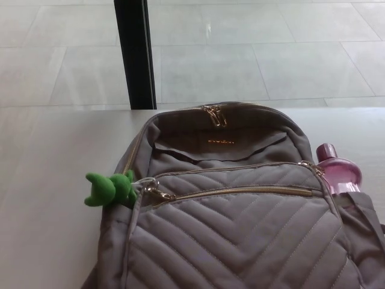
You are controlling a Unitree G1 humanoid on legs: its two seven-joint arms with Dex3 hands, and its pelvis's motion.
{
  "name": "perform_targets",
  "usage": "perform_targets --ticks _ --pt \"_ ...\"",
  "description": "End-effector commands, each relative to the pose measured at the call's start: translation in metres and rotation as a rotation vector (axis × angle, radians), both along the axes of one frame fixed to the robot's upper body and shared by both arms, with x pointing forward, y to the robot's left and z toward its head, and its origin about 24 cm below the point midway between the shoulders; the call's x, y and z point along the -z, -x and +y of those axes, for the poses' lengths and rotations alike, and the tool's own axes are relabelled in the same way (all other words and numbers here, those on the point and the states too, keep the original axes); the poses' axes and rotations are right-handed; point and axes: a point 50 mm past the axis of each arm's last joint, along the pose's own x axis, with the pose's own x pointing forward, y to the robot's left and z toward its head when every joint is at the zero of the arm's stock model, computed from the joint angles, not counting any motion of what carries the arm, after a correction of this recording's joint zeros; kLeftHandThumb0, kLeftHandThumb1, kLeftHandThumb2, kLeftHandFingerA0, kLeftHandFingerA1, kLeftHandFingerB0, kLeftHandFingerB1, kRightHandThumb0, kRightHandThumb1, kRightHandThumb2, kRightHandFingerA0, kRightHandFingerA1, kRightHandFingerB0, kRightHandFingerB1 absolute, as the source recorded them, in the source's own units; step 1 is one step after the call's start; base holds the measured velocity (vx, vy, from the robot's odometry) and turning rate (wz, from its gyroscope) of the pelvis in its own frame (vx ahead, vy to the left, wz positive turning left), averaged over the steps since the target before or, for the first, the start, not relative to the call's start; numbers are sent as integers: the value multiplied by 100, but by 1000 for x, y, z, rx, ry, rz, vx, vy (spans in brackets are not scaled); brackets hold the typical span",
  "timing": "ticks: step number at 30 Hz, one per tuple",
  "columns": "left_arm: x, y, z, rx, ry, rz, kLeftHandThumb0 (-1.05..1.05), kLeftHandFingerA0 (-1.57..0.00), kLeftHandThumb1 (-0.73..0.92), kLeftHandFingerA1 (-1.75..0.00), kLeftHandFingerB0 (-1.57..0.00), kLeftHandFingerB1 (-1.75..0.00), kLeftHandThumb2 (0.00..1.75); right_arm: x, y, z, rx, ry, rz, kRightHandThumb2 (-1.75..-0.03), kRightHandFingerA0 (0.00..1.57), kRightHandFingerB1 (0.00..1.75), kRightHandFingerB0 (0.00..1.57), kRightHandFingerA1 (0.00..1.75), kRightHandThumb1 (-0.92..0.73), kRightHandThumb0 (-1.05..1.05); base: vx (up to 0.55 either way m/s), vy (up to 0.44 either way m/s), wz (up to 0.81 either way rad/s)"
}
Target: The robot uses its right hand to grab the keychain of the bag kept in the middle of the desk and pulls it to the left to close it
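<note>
Nowhere does the right hand or the left hand show, so how open they are, or what they hold, cannot be told. The bag (pixel 240 229) lies in the middle of the desk (pixel 48 180), its lower part and right edge cut off by the picture's border. It is grey-brown fabric, quilted in chevron lines on the front pocket and smooth on the upper panel. A gold zip (pixel 240 192) runs across the front pocket, its slider at the left end. The keychain (pixel 108 189), a soft-looking green figure of rounded lumps, hangs from a ring at that end, against the bag's left side; what it depicts is hard to make out. A gold label (pixel 220 142) is too small to read. A translucent pink bottle (pixel 338 171) pokes from the right side pocket, only its top showing. Beyond the desk, a black post (pixel 135 54) stands on a pale tiled floor (pixel 252 54).
</note>
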Motion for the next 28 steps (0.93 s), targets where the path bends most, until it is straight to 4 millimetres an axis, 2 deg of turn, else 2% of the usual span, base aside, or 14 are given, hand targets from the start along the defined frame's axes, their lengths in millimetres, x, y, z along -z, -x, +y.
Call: perform_targets --ticks 1,3,6,7,9,11,12,16,19,20,21,23,25,28 --pt "2 15 0 -13 0 70 -94 -67 92 -57 -53 -47 86 141 184 -5 1264 -64 -448 -63 0 35 0 93 -80 -56 0 0 0" --pt "-2 18 6 3 -21 91 -95 -67 92 -55 -53 -46 86 163 187 9 1280 -111 -309 -87 26 43 0 87 -62 -62 0 0 0" --pt "-2 16 7 -1 -23 100 -91 -66 92 -56 -55 -48 85 172 187 16 1199 -122 -234 -60 14 49 0 98 -77 -52 0 0 0" --pt "-2 15 7 -7 -22 107 -83 -64 81 -63 -52 -57 120 177 186 20 1148 -105 -191 -88 18 50 1 75 -62 -56 0 0 0" --pt "-2 17 7 -1 -21 120 -93 -67 92 -57 -55 -50 88 183 188 25 1115 -82 -120 -59 29 57 9 94 -74 -51 0 0 0" --pt "-3 19 9 -8 -24 144 -82 -63 80 -64 -49 -57 119 192 191 33 1024 -54 -11 -60 38 57 11 93 -74 -53 0 0 0" --pt "-3 20 10 -4 -31 151 -89 -66 92 -56 -51 -47 84 193 190 35 1011 -62 -4 -61 45 54 6 89 -74 -56 0 0 0" --pt "-4 25 12 -9 -51 175 -86 -66 92 -56 -51 -47 79 195 183 38 911 -43 36 -63 60 49 4 86 -76 -58 0 0 0" --pt "-6 25 14 14 -62 179 -90 -68 92 -59 -48 -47 89 197 179 40 859 -22 47 -62 77 55 17 89 -75 -57 0 0 0" --pt "-7 25 15 16 -64 189 -80 -64 81 -64 -49 -57 120 197 180 42 824 -7 59 -62 77 55 19 86 -74 -58 0 0 0" --pt "-7 25 15 19 -67 191 -90 -67 92 -56 -48 -46 86 198 181 43 799 6 73 -62 77 56 23 86 -73 -60 0 0 0" --pt "-8 23 16 33 -70 197 -82 -65 80 -64 -50 -57 119 199 181 46 716 68 132 -61 88 56 32 87 -69 -63 0 0 0" --pt "-8 23 16 42 -72 206 -89 -66 92 -54 -51 -46 84 200 181 47 673 76 154 -61 91 56 38 82 -67 -62 0 0 0" --pt "-8 23 16 47 -72 213 -94 -67 83 -58 -50 -49 97 200 179 49 641 86 171 -61 90 55 35 79 -69 -61 0 0 0"
